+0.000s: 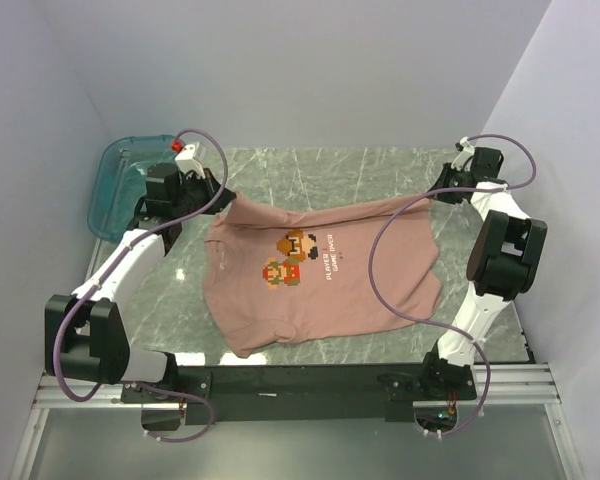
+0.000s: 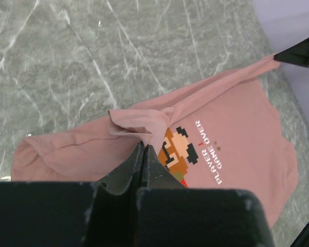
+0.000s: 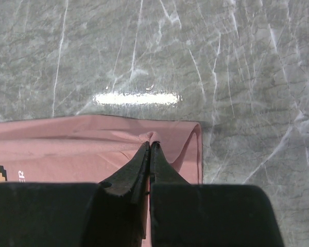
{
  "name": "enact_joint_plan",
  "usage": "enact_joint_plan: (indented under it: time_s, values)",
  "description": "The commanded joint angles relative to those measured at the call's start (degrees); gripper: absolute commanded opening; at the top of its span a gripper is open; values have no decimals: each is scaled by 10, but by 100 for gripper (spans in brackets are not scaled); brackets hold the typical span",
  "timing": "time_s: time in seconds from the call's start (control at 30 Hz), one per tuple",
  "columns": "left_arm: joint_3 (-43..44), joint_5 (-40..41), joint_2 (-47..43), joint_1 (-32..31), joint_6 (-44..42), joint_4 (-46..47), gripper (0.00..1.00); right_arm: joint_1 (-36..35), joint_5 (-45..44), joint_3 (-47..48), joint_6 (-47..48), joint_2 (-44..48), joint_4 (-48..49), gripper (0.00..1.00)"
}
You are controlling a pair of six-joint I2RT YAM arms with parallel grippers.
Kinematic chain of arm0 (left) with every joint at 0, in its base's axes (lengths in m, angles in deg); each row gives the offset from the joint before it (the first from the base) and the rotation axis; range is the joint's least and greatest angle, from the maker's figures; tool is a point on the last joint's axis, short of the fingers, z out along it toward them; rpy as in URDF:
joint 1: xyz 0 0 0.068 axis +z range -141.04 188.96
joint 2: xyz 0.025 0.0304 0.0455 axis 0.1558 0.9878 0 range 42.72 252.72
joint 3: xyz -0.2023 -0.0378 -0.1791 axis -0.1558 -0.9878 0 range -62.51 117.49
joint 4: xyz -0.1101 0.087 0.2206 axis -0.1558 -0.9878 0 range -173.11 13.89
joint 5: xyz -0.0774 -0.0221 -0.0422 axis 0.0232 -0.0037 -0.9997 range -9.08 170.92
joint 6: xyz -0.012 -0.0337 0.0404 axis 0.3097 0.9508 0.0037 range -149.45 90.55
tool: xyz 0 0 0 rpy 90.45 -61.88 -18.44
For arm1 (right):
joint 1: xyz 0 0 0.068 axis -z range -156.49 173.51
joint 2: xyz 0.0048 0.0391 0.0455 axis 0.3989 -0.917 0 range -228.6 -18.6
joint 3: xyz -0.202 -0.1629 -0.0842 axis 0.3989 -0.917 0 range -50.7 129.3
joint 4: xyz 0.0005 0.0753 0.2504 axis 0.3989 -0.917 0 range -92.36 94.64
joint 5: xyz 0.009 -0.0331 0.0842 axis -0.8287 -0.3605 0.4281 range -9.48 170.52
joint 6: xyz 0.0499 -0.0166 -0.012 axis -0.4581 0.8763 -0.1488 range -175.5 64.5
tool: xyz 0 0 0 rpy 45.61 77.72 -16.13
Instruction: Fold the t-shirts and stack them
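A dusty-pink t-shirt (image 1: 330,290) with a pixel character and white text lies print-up on the marble table, its far edge lifted and stretched between both arms. My left gripper (image 1: 223,200) is shut on a pinch of the shirt's far-left edge near the shoulder; the left wrist view shows fabric bunched at the fingertips (image 2: 144,145) above the t-shirt (image 2: 237,128). At the far right, my right gripper (image 1: 438,195) is shut on the shirt's hem corner, and the right wrist view has cloth pinched at its tips (image 3: 150,145) over the t-shirt (image 3: 67,144).
A teal translucent tray (image 1: 115,185) stands at the back left, behind the left arm. Grey walls close in the table at left, back and right. The black rail (image 1: 300,380) with the arm bases runs along the near edge.
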Motion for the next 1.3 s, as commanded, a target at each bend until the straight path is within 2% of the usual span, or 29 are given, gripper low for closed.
enact_joint_plan:
  time_s: [0.0, 0.7, 0.8, 0.87, 0.97, 1.07, 1.17, 1.27]
  values:
    - [-5, 21, -22, -3, -17, -10, 0, 8, 8, -5, 6, 45, 10, 0]
    - [-10, 24, -18, -4, -17, -18, 0, 18, 19, -5, 6, 34, 2, 0]
    - [-3, 34, -26, -4, -19, -25, 0, 19, 44, -6, 22, 42, -9, 0]
    - [5, 46, -45, -4, -23, -27, 0, 19, 80, -26, 38, 84, -14, 0]
    - [14, 71, -103, -3, -22, -41, 0, 18, 103, -91, 64, 197, -11, 0]
    - [30, 85, -179, -3, -16, -41, 0, 19, 106, -116, 83, 357, -50, 0]
    - [65, 87, -226, -4, -2, -40, 0, 19, 88, -73, 98, 433, -91, 0]
    - [118, 86, -265, -4, 15, -34, 0, 24, 53, 38, 100, 495, -155, 0]
